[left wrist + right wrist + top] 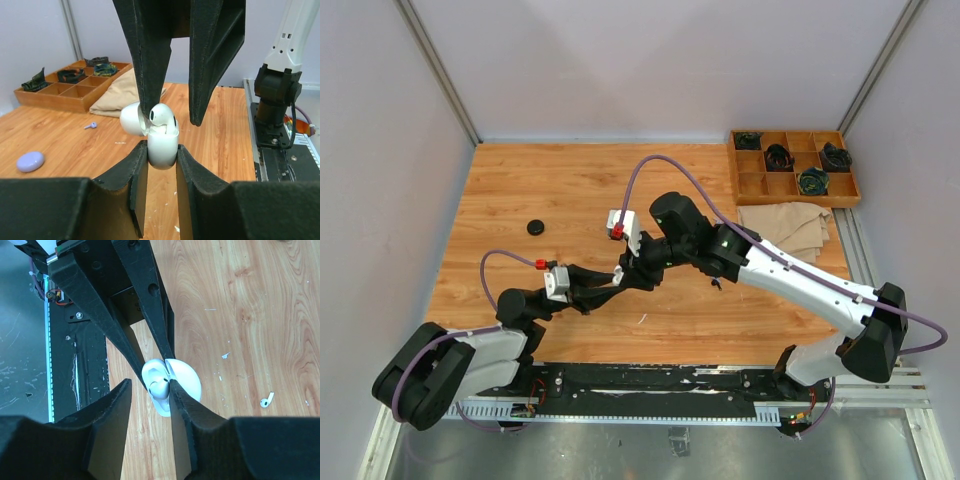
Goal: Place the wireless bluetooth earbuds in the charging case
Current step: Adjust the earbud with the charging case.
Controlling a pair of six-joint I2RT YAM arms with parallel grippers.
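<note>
The left end effector (162, 149) is closed on the lower body of a white case (163, 142), holding it upright above the counter (520, 180) with its lid (131, 119) swung open toward 9 o'clock in the left wrist view. A white earbud (162, 115) sits in the mouth of the case, its rounded head standing proud of the rim. The right end effector (172, 122) hangs over it from 12 o'clock with its jaws spread wider than the bud; one finger (147, 100) touches the bud's side and the other stands apart.

In the right wrist view a loose earbud (267, 400), also white, lies on the counter at 4 o'clock from the case. A lilac earbud (90, 125) and a lilac case (30, 161) lie well apart at 9 o'clock. A black case (535, 227) lies at 10 o'clock from the end effectors, with a tray (795, 203) and a cloth (785, 225) toward 2 o'clock.
</note>
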